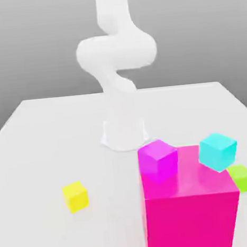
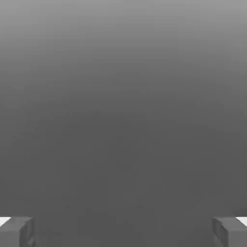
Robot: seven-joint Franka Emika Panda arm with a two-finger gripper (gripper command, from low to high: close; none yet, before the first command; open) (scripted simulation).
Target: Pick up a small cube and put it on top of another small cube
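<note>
Lime-green cube (image 1: pixel 241 177) sits square on worktop (image 1: pixel 38 150), lower right, partly hidden behind magenta block (image 1: pixel 190 215) and cyan cube (image 1: pixel 217 151). Hand (image 2: pixel 123 231) wide, empty.

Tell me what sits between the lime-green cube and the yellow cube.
The large pink block stands on the table between the lime-green cube, at the exterior view's right, and the yellow cube at its left.
</note>
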